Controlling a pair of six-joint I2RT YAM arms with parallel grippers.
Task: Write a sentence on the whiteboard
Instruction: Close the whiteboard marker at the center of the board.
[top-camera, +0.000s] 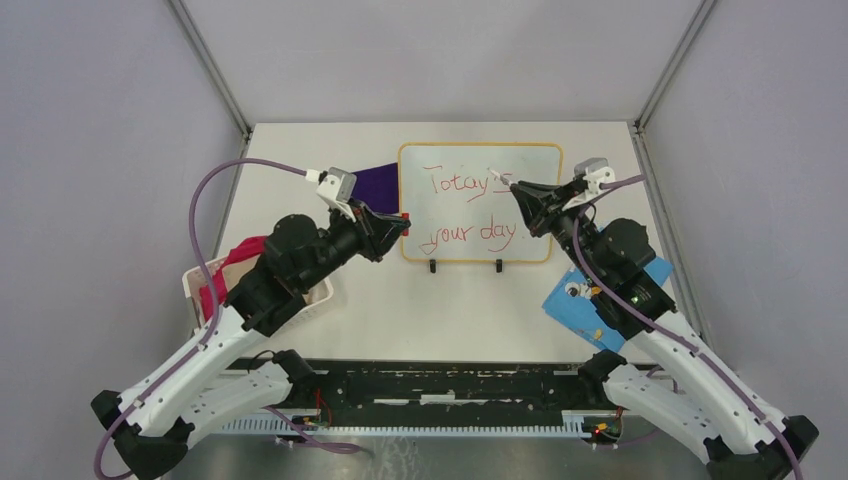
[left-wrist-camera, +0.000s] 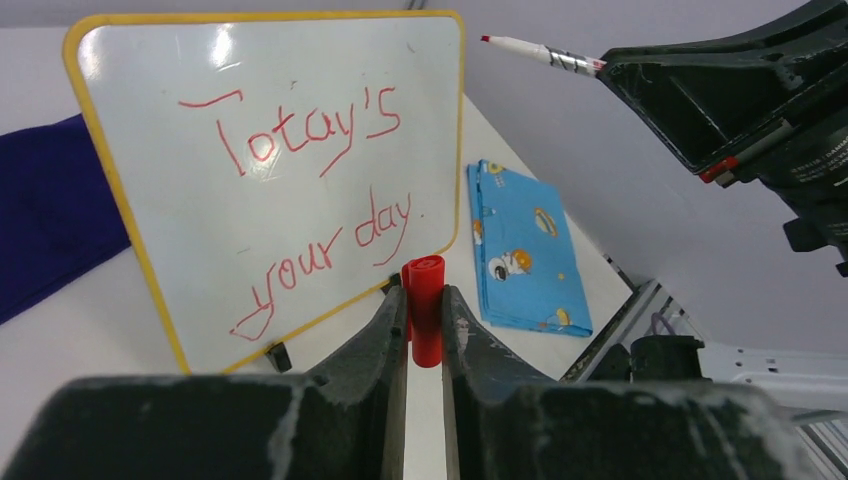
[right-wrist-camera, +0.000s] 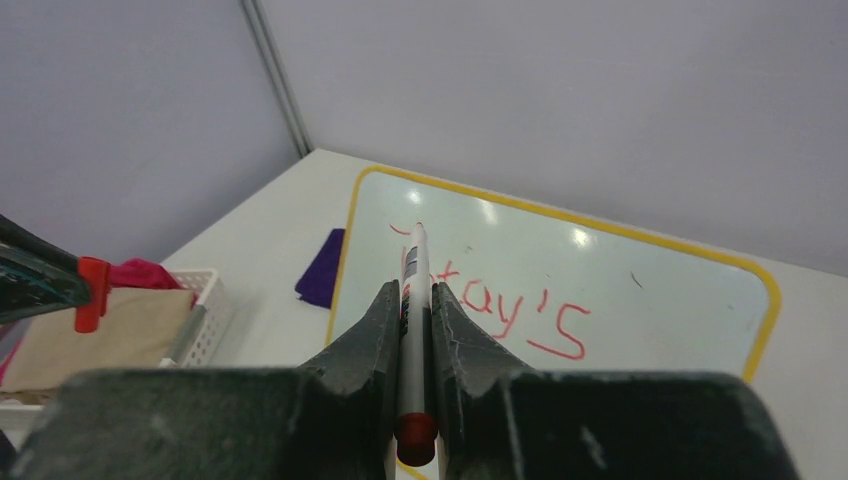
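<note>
**A:** so the whiteboard (top-camera: 470, 212) is lying flat at the back middle of the tabletop (top-camera: 420, 310), with two little black feet at its front edge. Glossy white, rounded corners, thin yellow rim. The sentence (left-wrist-camera: 290, 135) is scrawly red, two lines, "Totay's" over "your day".

**B:** what are the arms holding?

**A:** right hand (right-wrist-camera: 415, 292) is pinched tight on a slim white marker (right-wrist-camera: 414, 255), with the red butt end poking out behind the fingers. The tip is up by the top right of the board. From the left wrist view it looks well clear of the surface. Left hand (top-camera: 396, 224) is clamped on a stubby red cap (left-wrist-camera: 424, 290), right by the board's left edge.

**B:** any clutter?

**A:** there's a blue patterned sheet (left-wrist-camera: 525, 250) with cartoon prints lying flat to the right of the board. Cloth or card, can't tell, and the right arm covers a good part of it from above. Purple fabric (top-camera: 375, 182) peeks out past the board's left edge, the rest is cut off behind it. On the left is a white slotted basket (top-camera: 322, 296) with something pink-red and a brown sheet inside. It's mostly buried under the left arm, so no idea what those are.
</note>
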